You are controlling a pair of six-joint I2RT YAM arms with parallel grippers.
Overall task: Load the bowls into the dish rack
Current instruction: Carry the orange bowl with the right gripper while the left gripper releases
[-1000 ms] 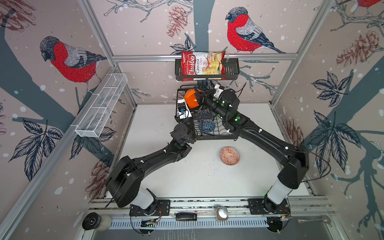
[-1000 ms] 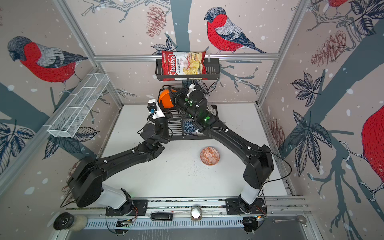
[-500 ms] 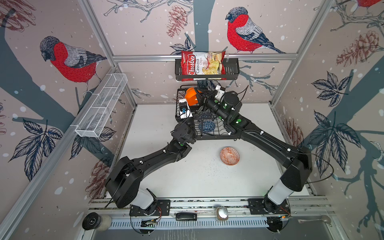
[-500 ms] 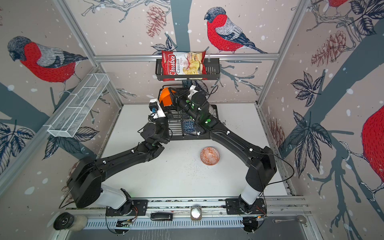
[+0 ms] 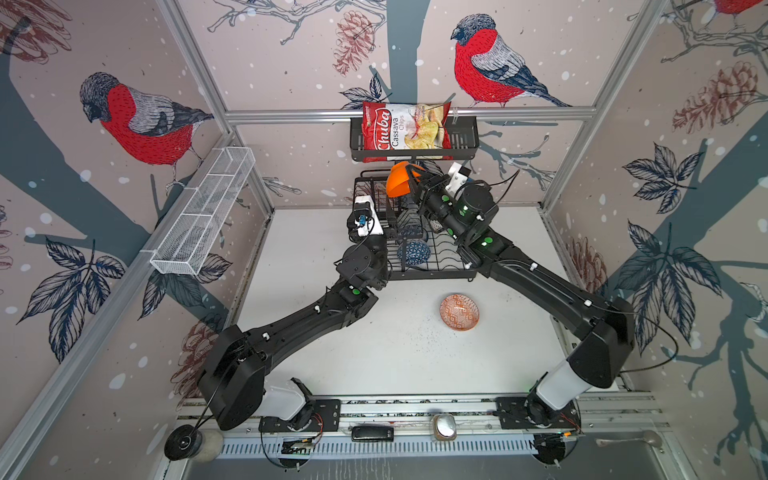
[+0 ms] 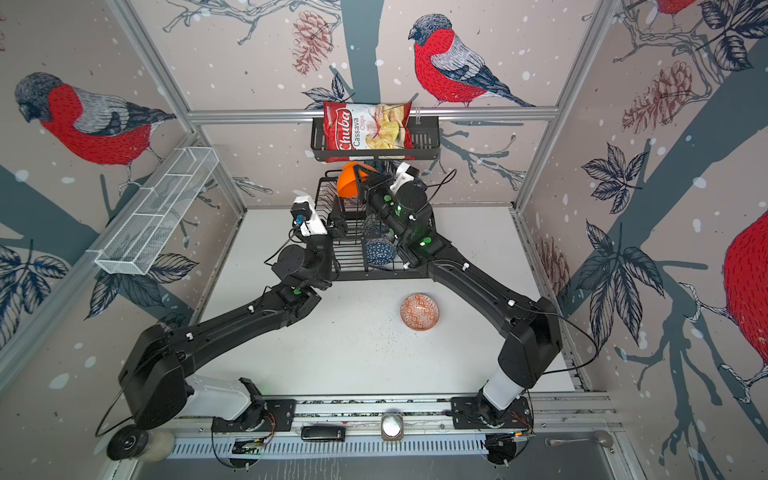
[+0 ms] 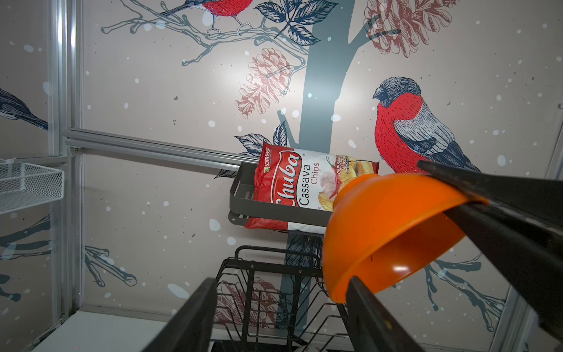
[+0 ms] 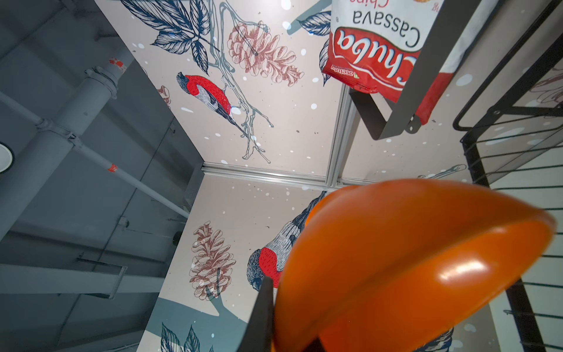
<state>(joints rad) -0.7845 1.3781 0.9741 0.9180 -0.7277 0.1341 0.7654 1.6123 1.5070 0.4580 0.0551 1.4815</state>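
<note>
A large black wire two-tier dish rack [image 5: 432, 276] stands at upper centre in both top views. A plain glossy orange bowl [image 5: 397, 185] hangs tilted over the rack's upper end in the frame, its mouth turned down and sideways. Its rim is pinched by the right gripper [image 5: 413, 183]. A blue-white patterned bowl [image 5: 413, 252] stands on edge in the rack's lower slots. The darker bowls behind it are too hidden to describe. An orange-red geometric patterned bowl [image 5: 459, 311] sits mouth up below the rack, just right of centre and well apart from it.
</note>
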